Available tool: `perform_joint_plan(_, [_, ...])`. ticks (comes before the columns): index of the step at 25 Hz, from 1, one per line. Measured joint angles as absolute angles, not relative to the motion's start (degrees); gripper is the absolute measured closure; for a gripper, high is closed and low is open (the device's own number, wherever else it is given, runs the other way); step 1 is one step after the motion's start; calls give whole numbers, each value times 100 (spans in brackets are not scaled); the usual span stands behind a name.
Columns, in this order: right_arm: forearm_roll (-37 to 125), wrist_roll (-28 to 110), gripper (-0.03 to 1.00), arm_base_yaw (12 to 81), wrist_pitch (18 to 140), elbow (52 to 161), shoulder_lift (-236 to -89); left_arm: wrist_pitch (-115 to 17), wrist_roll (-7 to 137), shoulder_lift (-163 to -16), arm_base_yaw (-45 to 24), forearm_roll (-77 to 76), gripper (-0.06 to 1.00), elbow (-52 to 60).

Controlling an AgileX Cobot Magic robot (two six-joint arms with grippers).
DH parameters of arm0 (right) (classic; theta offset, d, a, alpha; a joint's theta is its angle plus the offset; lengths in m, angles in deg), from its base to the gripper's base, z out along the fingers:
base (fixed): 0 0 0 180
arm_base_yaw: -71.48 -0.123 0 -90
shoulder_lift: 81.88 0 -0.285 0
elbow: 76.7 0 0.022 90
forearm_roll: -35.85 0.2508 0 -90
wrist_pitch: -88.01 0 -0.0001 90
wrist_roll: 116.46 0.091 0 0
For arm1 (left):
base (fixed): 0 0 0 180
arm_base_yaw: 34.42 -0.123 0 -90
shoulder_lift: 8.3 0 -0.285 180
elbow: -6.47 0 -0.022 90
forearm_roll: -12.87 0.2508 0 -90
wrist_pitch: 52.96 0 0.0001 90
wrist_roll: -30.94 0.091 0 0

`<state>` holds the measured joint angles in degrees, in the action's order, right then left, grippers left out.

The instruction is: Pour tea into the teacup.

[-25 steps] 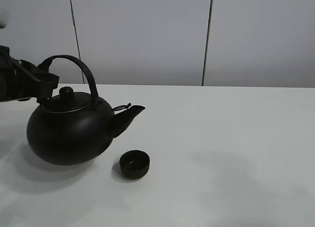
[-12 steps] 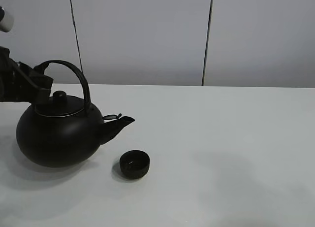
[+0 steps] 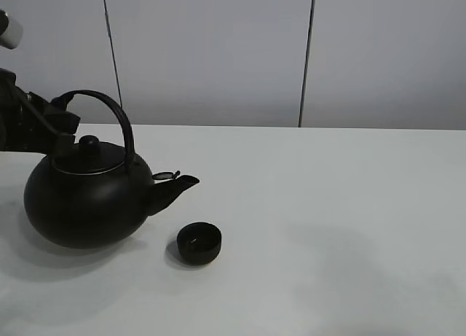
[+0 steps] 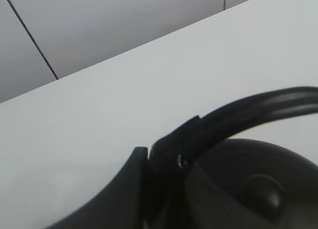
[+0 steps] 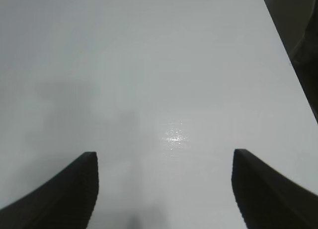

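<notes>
The teapot [image 3: 84, 205], clamped at its handle [image 3: 111, 106] by the left gripper [image 4: 166, 164], sits left of the teacup [image 3: 199, 242], spout [image 3: 178, 186] tip over the cup, so a pour begun here would fall toward it. The right gripper [image 5: 164, 153] is spread, empty.

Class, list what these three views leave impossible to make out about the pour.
- How full the teacup is: in the exterior high view it is too small and black, and only a glint shows inside.
- What the teapot holds: the lid covers it.
- The left arm behind the gripper: cut off by the exterior view's left edge.
- The right gripper: outside the exterior view, so its place is unknown.
</notes>
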<state>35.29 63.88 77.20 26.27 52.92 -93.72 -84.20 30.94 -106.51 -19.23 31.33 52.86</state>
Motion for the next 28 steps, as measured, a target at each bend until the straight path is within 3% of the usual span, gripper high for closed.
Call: perform_joint_plan(28, [3529, 6388, 45, 7720, 2627, 5292, -9372, -8420, 3688, -10651, -1923, 3259, 83, 5286])
